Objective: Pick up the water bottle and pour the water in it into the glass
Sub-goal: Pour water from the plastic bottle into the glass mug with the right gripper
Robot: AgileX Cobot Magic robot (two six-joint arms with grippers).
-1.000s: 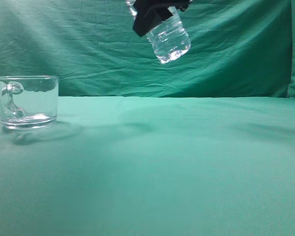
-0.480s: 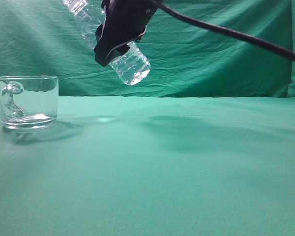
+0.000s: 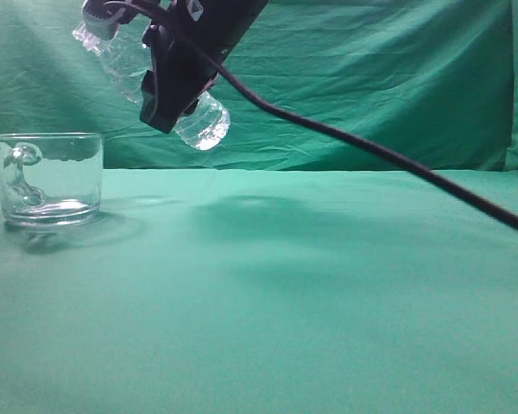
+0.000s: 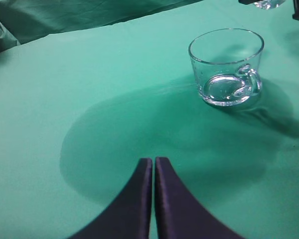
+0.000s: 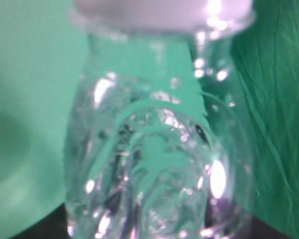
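My right gripper (image 3: 168,73) is shut on the clear water bottle (image 3: 200,123) and holds it tilted in the air, neck up and to the left, base down and to the right, just right of and above the glass. The bottle (image 5: 157,164) fills the right wrist view with a pale cap at the top; clear water glints inside. The glass (image 3: 47,177) is a short clear mug standing upright on the green cloth at the left; it also shows in the left wrist view (image 4: 228,67), handle to the right. My left gripper (image 4: 154,160) is shut and empty above the cloth, apart from the glass.
A green cloth (image 3: 311,285) covers the table and hangs as a backdrop (image 3: 388,78) behind it. A black cable (image 3: 371,151) runs from my right gripper down to the right edge of the exterior view.
My right gripper has carried the bottle leftward and down toward the glass, tilting it further. The glass and the left gripper have not moved.
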